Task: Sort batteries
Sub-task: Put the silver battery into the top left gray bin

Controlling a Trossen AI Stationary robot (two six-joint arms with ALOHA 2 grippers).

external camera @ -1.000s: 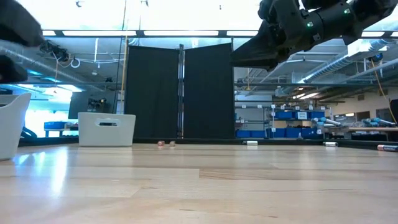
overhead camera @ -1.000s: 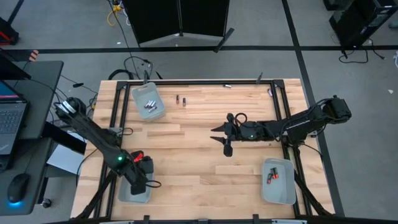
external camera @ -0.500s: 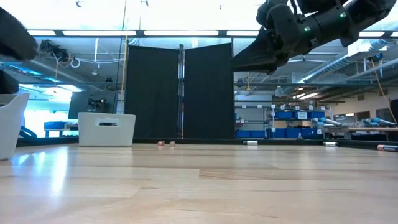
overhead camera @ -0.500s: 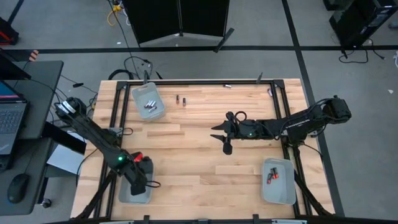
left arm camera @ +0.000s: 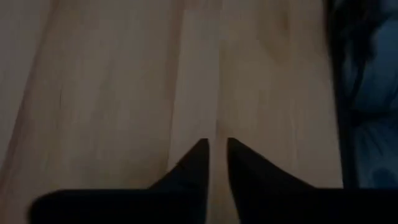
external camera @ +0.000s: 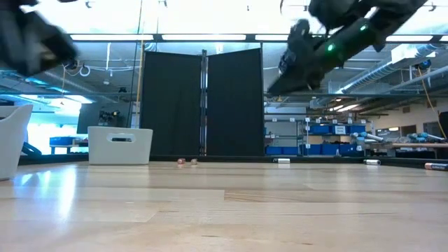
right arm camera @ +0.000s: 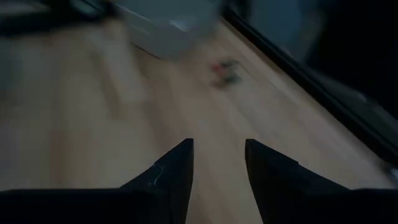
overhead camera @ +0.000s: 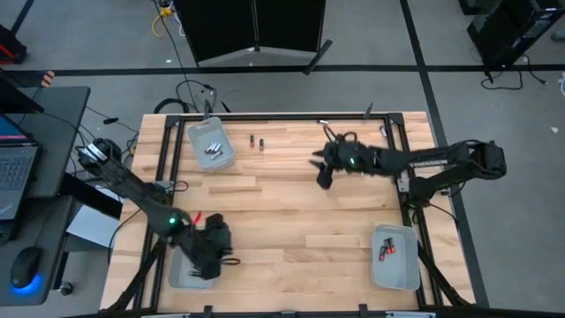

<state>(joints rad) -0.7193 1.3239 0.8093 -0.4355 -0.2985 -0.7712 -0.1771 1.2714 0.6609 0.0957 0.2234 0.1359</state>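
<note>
Sorting partly done
Small dark red-tipped cylindrical batteries (overhead camera: 257, 141) left on wood; right gripper (right arm camera: 219, 163) open, empty; left gripper (left arm camera: 215, 163) seemingly near-closed, empty.

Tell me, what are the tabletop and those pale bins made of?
The tabletop looks like light wood: plank seams and grain show, with a soft sheen. The bins, such as the far-left one, look like matte pale-grey plastic, judging by their smooth moulded walls.

Pale striped wooden table (overhead camera: 282, 221) in a black frame; light grey trays (overhead camera: 211, 144); dark batteries (overhead camera: 256, 141) with reddish ends; black arms.
</note>
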